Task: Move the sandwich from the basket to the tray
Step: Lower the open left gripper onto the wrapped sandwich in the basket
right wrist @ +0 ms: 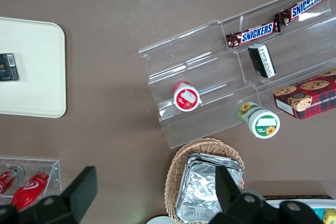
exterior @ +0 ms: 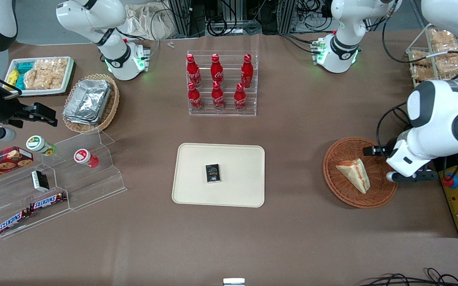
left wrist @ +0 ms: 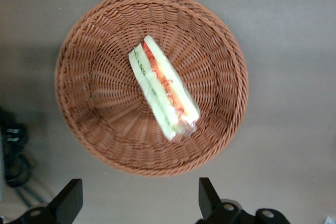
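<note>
front view: the table (exterior: 292,131) carries, in falling order of size, the tray (exterior: 197,190) near its middle, the basket (exterior: 344,153) toward the working arm's end, and the sandwich (exterior: 354,173) lying in the basket. the tray is well apart from the basket and bears only a small dark box (exterior: 212,173) at its centre; bare cream surface shows all round the box. the gripper (exterior: 406,176) hangs at the basket's edge on the working arm's side, above the rim, touching nothing.

step in hand, as judged: the approach, before any grasp. the sandwich is not yet lifted and nothing of the task is done.

left wrist view: the basket (left wrist: 94,35) fills the frame, with the sandwich (left wrist: 164,87) across its floor, a little off centre. the gripper (left wrist: 139,200) has its fingers (left wrist: 68,200) spread wide and nothing between them, and they stand clear of the rim, not over the sandwich.

next move, as judged: bring the gripper over the wedge, turn it so the fingers close across the two bread faces, descend inside the rim, and close gently, since the bread looks soft.

the sandwich: a triangular wedge of pale bread, resting on one face, cut edge showing orange-red and green filling in stripes; a clear wrap seems to cover it.
</note>
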`<state>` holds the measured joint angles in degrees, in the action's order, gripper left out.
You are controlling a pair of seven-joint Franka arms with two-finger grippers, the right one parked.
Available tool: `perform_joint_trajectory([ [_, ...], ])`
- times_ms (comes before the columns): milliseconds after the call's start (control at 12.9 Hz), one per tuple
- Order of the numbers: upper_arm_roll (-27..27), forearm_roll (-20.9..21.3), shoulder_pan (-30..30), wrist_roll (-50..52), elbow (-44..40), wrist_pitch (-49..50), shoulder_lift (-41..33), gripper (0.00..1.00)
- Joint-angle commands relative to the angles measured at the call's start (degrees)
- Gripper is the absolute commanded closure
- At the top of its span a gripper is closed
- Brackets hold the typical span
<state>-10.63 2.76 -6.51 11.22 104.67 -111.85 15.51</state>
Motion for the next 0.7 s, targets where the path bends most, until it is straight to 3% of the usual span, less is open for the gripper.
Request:
perform_joint_trajectory([
  [0, -0.53, -0.39, 0.1, 10.71, 0.45, -5.55, 1.88, 0.01],
  [310, -0.62, -0.57, 0.27, 26.27, 3.43, -16.45, 4.26, 0.01],
  [620, -0.62, -0.39, 0.27, 27.71, 5.89, -17.96, 5.67, 0.01],
])
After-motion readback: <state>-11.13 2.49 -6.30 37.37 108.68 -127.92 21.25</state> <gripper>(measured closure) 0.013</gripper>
